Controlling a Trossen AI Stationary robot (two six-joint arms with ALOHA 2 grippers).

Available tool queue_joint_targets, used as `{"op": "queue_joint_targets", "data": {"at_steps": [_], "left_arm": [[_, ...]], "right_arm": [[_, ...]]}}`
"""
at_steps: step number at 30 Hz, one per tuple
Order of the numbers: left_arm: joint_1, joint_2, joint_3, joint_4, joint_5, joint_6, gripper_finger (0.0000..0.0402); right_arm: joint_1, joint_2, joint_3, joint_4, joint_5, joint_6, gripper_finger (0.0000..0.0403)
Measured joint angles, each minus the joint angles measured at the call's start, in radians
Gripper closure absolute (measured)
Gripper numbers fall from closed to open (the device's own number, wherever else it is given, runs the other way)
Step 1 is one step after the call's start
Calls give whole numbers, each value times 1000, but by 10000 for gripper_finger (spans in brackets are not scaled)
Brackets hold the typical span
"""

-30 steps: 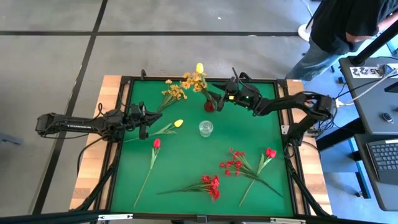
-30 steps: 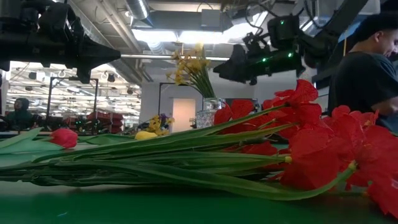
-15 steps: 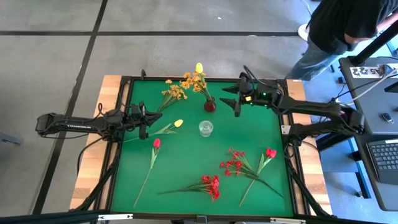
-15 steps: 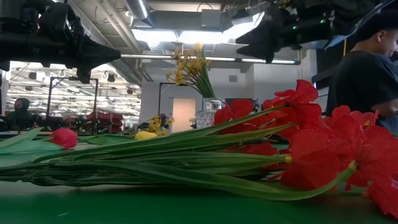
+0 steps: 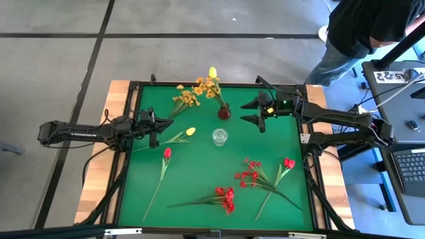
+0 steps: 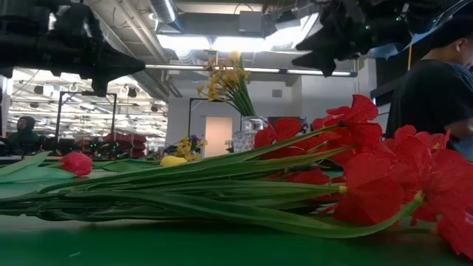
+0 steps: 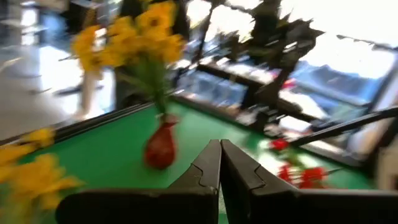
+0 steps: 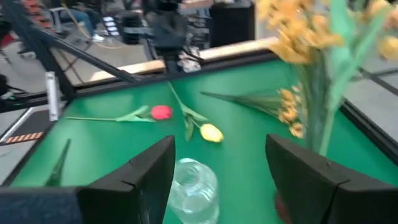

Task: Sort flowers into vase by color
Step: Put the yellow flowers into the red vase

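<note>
A red vase (image 5: 224, 113) stands near the far edge and holds yellow-orange sprays and a yellow tulip (image 5: 211, 83). Beside it stands a clear glass vase (image 5: 220, 137). Lying flat on the green mat are a yellow spray (image 5: 185, 98), a yellow tulip (image 5: 190, 131), a red tulip (image 5: 167, 153), red clusters (image 5: 226, 197) (image 5: 249, 174) and another red tulip (image 5: 288, 162). My right gripper (image 5: 252, 111) hangs open and empty to the right of the red vase, raised above the mat (image 6: 325, 48). My left gripper (image 5: 154, 130) is shut and empty, above the left side of the mat near the yellow tulip's stem.
A raised dark frame (image 5: 302, 143) borders the green mat. A person (image 5: 365, 26) stands past the table's far right corner, next to a desk with a keyboard (image 5: 408, 169). Open mat lies between the clear vase and the red flowers at the near side.
My right gripper has drawn back from the red vase toward the table's right edge and risen. The yellow flowers stay standing in the vase. My left arm has kept still.
</note>
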Motion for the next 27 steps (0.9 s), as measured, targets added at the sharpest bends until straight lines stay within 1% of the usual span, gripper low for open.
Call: {"op": "queue_joint_targets", "data": {"at_steps": [3,5,7,10,13,16,20,22,24,27], "left_arm": [[31,47,91,-196,-88,0,396],[65,94,166,-309,-124,-1,384],[111,148,233,-392,-144,-5,370],[184,237,317,-481,-142,-12,344],[251,336,393,-560,-108,-27,309],[315,445,448,-630,-48,-29,265],[408,609,505,-717,47,-44,208],[453,693,521,-742,84,-51,185],[495,774,532,-746,130,-43,169],[545,879,550,-744,185,-18,158]], "right_arm": [[27,-27,0,1,30,-22,155],[46,-44,0,2,62,-29,155],[63,-56,0,-1,100,-42,155],[85,-64,0,-3,150,-52,155],[90,-63,0,-15,173,-53,155],[90,-63,0,-17,175,-52,155],[95,-80,0,16,120,-49,155],[95,-100,1,21,114,-52,155],[95,-114,1,19,115,-53,155],[95,-127,1,6,115,-59,155]]}}
